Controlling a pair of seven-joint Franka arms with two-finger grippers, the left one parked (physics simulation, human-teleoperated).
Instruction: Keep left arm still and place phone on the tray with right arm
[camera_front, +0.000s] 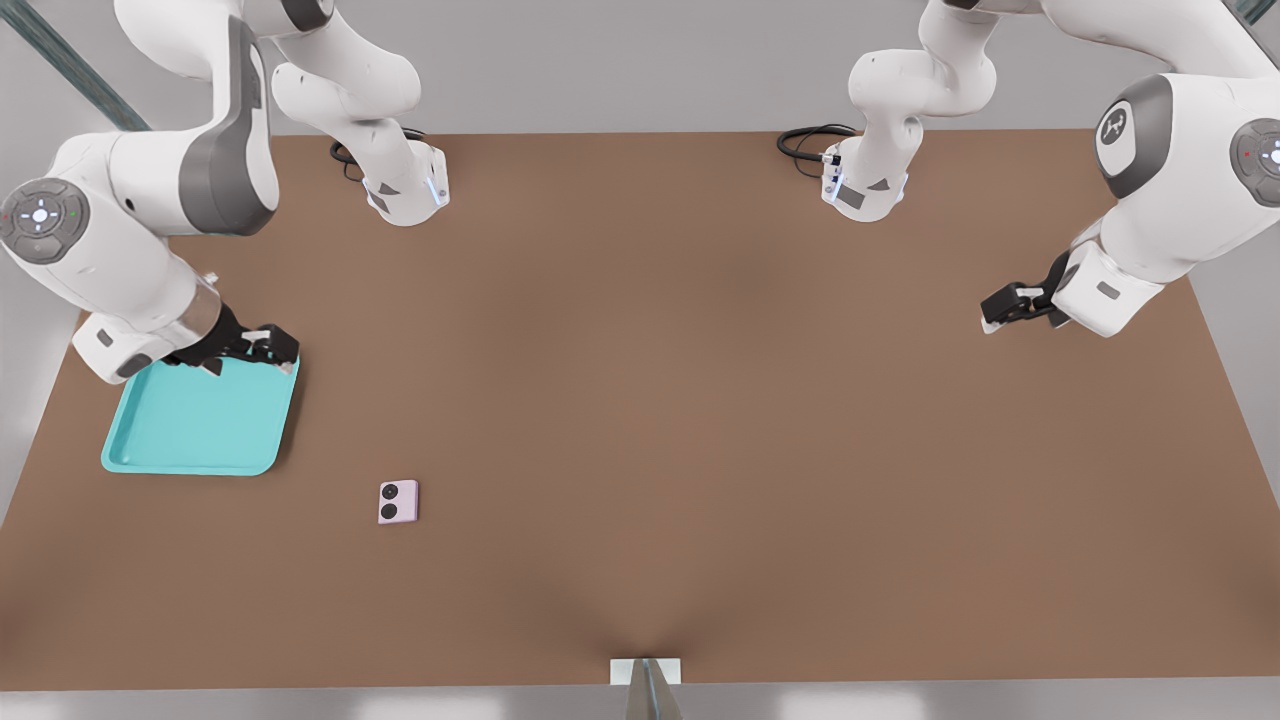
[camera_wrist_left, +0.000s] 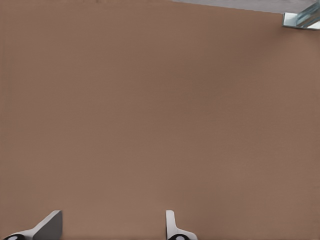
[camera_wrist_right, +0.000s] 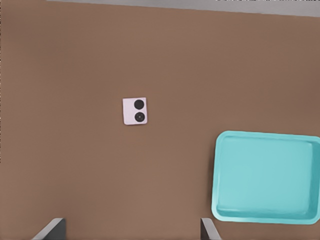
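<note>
Gripper (camera_front: 250, 350) with fingers apart above tray (camera_front: 190, 440) edge, phone (camera_front: 398, 502) on table, unlabelled.

We see a plain matte brown worktop (camera_front: 700, 400), which fills most of the front view. Pale grey surround (camera_front: 620, 60) runs beyond its far edge, same grey down both sides. We note a lighter grey strip (camera_front: 300, 705) along the near edge with soft bright patches on it. A small white bracket (camera_front: 646, 672) holding a metal post sits at the middle of the near edge. A teal-grey diagonal beam (camera_front: 70, 70) crosses the upper corner at the front view's left. Light is soft and even; shadows on the brown are faint. In the left wrist view we see the worktop, a grey margin and a metallic bracket (camera_wrist_left: 302, 19) in one corner.
</note>
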